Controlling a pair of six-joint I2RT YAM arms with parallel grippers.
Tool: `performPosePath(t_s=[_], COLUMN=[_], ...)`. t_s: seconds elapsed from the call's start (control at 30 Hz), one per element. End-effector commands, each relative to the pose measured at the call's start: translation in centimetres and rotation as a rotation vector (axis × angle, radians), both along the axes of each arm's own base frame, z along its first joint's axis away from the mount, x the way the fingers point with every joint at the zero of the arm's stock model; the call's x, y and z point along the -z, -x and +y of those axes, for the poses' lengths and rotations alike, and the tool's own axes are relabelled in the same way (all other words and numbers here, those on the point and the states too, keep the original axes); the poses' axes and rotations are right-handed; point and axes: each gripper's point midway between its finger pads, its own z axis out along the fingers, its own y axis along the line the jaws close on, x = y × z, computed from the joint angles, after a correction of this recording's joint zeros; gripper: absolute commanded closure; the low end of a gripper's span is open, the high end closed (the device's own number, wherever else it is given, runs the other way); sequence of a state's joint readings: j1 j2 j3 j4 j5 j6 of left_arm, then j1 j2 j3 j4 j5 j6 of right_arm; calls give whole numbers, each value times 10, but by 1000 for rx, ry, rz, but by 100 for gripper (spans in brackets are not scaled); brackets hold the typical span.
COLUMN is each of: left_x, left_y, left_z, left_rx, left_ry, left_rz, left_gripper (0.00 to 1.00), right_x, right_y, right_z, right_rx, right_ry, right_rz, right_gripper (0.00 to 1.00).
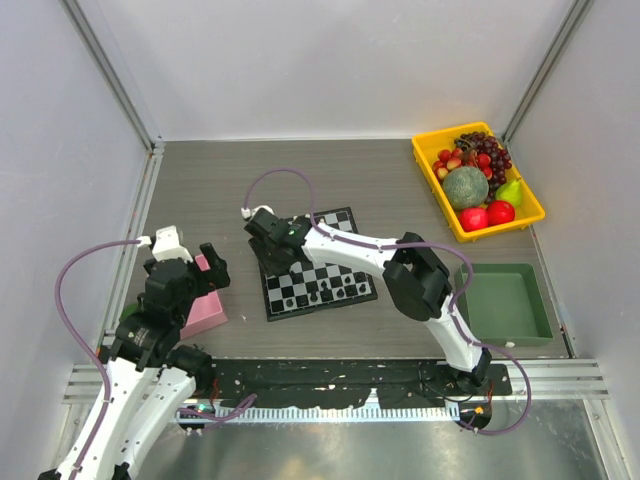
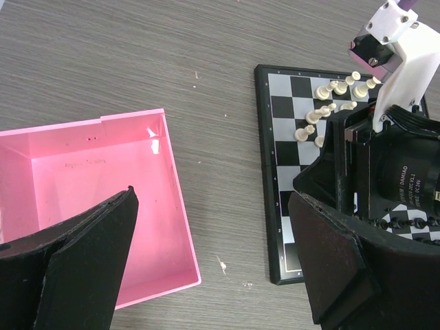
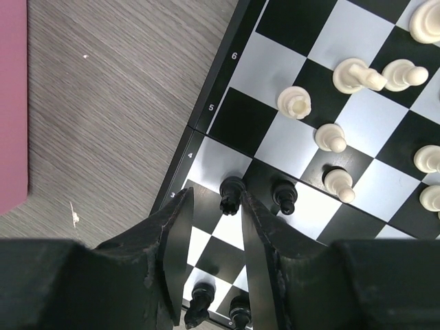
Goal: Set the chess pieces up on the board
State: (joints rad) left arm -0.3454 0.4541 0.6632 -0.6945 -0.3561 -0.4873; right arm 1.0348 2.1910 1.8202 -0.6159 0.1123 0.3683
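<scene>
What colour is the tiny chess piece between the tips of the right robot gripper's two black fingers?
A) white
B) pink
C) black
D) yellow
C: the right wrist view shows a tiny black chess piece standing on the black-and-white checkered chessboard between the fingertips of the right gripper, with the small white chess pieces farther off.

I seem to be in a lab test cell. Plain panels (image 1: 330, 60) wall the table (image 1: 200, 170) on three sides, metal rails (image 1: 560, 375) fronting it.
</scene>
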Motion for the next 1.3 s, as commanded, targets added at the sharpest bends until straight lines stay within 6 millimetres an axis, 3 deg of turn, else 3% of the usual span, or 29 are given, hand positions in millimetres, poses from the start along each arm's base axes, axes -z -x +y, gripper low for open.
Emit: performPosePath(t_s=[0.0, 0.33, 0.5, 0.67, 0.93, 1.07, 1.27], left_x=[-10, -8, -10, -10, -10, -9, -11], left_y=[-3, -3, -3, -2, -2, -3, -3], left_z=[1, 1, 1, 2, 2, 0, -1], left_rx=[0, 0, 2, -3, 0, 3, 6], left_ry=[-5, -8, -7, -7, -5, 2, 8], left_rz=[-29, -25, -30, -29, -32, -29, -35], left_gripper=[1, 1, 1, 1, 1, 1, 1], right_x=[-15, -7, -10, -21, -33, -25, -16], right_y=[-10, -8, -8, -3, 32, 54, 70], right_z=[9, 7, 7, 5, 3, -1, 1], right_rx=[-2, -5, -6, -13, -49, -63, -86], right_ry=[-41, -21, -23, -39, -77, -68, -60], right_rz=[-23, -8, -11, -14, -5, 7, 24], right_gripper=[62, 66, 80, 87, 88, 88, 88])
